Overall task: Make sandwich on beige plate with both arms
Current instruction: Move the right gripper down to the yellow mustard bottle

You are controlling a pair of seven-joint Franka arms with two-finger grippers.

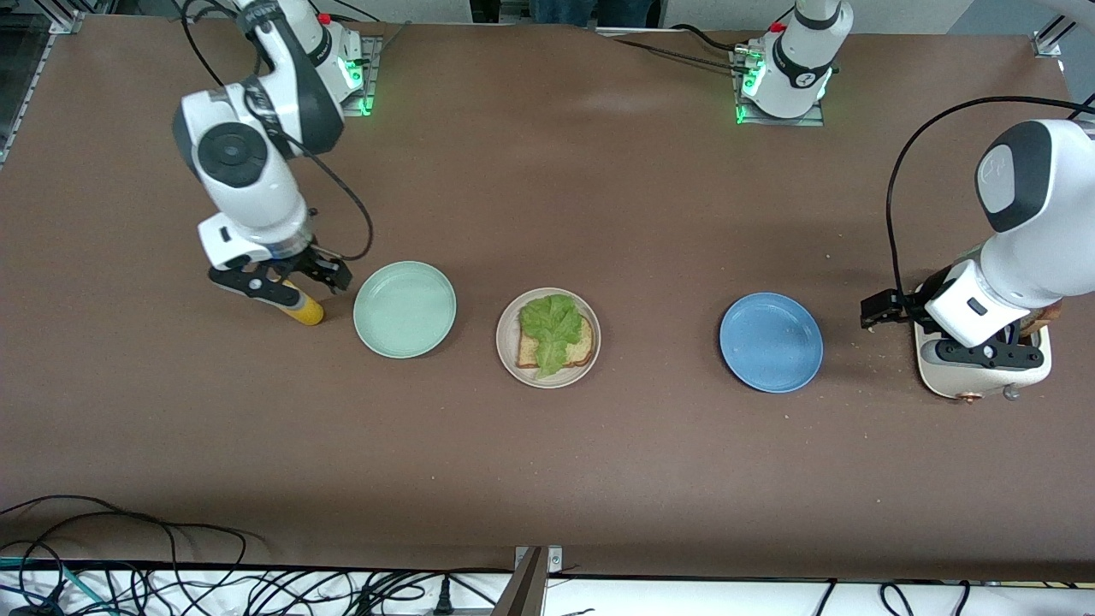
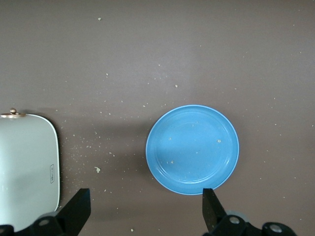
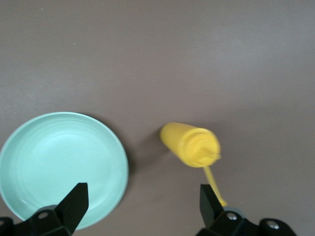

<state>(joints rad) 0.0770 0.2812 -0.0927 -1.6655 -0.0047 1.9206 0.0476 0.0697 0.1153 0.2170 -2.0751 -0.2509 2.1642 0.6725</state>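
Three plates lie in a row on the brown counter (image 1: pixel 547 479): one mint green plate (image 1: pixel 405 309) toward the right arm's end, one beige plate (image 1: pixel 548 337) in the middle, one blue plate (image 1: pixel 771 342) toward the left arm's end. The beige plate carries one square tan bread slice (image 1: pixel 577 349) with a brown crust, and one ruffled green lettuce leaf (image 1: pixel 552 329) lies on it, covering most of the slice. No second slice tops the leaf.

One cream toaster (image 1: pixel 979 372) stands beside the blue plate, at the left arm's end of the counter. One yellow squeeze bottle (image 1: pixel 304 308) stands beside the mint green plate, at the right arm's end.

The left gripper (image 2: pixel 145 209) hangs over the counter between the toaster and the blue plate, its fingers (image 2: pixel 78 209) spread wide and empty. The right gripper (image 3: pixel 142 206) hangs over the gap between the mint green plate and the yellow bottle, its fingers (image 3: pixel 74 201) also spread, holding nothing. Crumbs dot the counter around the blue plate.
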